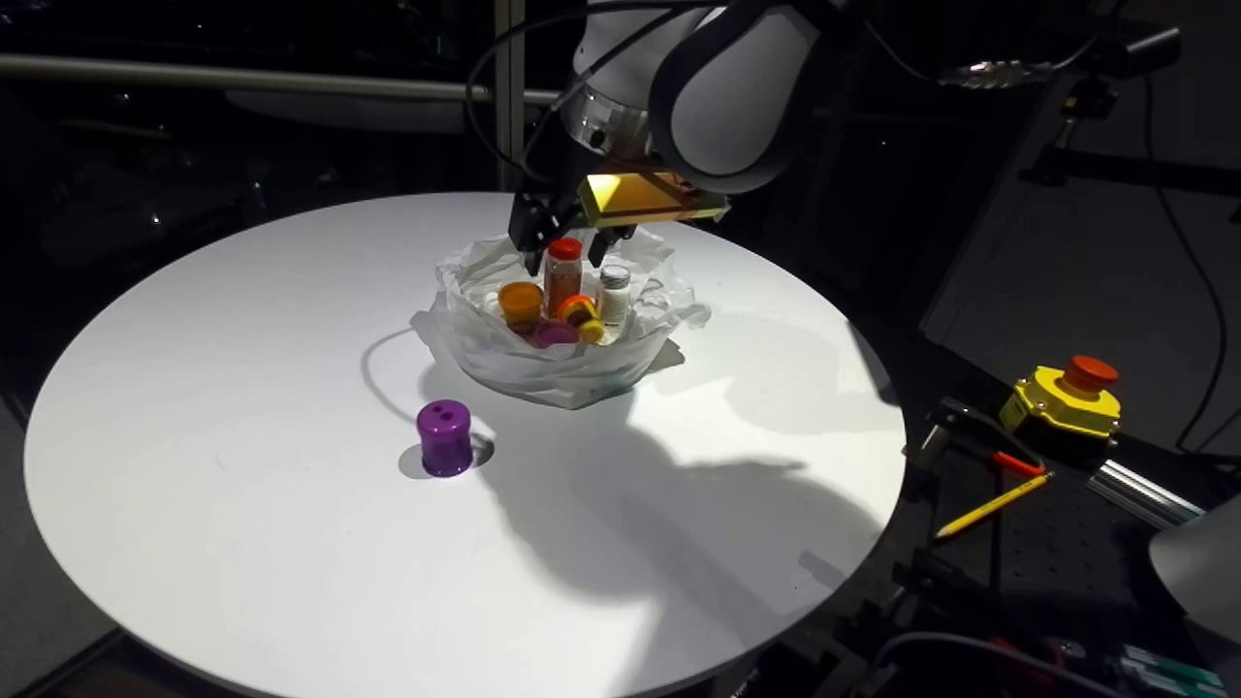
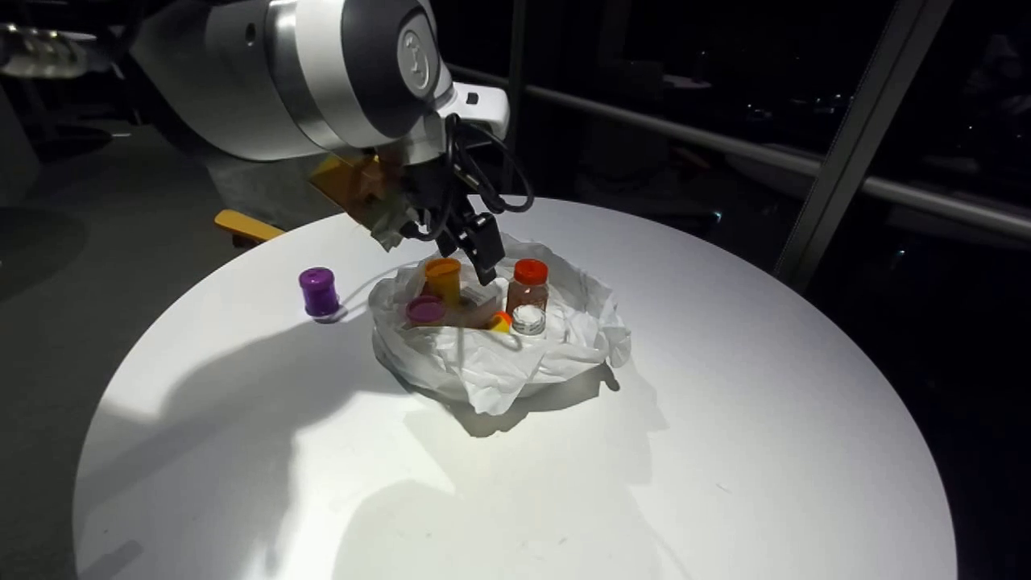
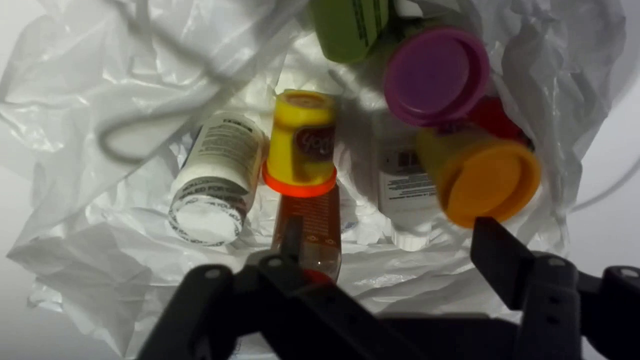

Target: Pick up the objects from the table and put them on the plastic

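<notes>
A purple container (image 1: 446, 441) stands upright on the white round table (image 1: 242, 543); it also shows in an exterior view (image 2: 319, 292). An open white plastic bag (image 1: 543, 373) (image 2: 483, 370) lies spread on the table. In the wrist view it holds a white bottle (image 3: 220, 175), a yellow pot with a red-orange lid (image 3: 300, 142), a red-capped jar (image 3: 310, 220), an orange-lidded pot (image 3: 492, 182), a magenta-lidded pot (image 3: 435, 75), a green item (image 3: 350, 27) and a white labelled container (image 3: 405, 192). My gripper (image 3: 387, 225) (image 1: 564, 260) (image 2: 467, 266) is open and empty above the bag, near the red-capped jar.
A yellow block (image 1: 640, 199) shows at the arm's wrist. Beyond the table edge are a yellow box with a red button (image 1: 1066, 397) and a yellow pencil (image 1: 994, 504). A window rail (image 2: 676, 129) runs behind the table.
</notes>
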{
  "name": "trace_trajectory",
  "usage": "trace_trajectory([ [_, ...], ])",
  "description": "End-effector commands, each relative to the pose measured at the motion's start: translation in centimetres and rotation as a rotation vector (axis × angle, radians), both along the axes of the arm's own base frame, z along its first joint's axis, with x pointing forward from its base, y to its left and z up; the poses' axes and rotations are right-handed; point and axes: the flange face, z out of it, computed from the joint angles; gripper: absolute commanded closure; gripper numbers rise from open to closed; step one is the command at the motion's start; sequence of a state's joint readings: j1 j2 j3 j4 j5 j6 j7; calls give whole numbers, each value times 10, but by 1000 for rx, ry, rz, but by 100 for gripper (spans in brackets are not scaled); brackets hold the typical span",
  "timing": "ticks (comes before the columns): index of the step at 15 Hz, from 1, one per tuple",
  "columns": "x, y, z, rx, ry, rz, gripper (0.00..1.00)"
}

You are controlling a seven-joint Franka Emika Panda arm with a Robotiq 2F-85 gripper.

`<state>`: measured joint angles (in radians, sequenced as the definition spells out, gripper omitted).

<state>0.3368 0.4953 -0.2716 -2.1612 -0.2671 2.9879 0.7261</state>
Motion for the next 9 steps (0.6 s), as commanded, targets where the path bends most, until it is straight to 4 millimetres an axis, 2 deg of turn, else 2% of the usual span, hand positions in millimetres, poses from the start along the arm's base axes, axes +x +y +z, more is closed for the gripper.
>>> trace_trajectory([
  [1,-6,12,32,37,-11,-11,0],
  [4,-24,43,44,32,61,39,0],
  [7,-37,87,41,30,159,86,0],
  [9,-40,116,30,22,219,128,0],
])
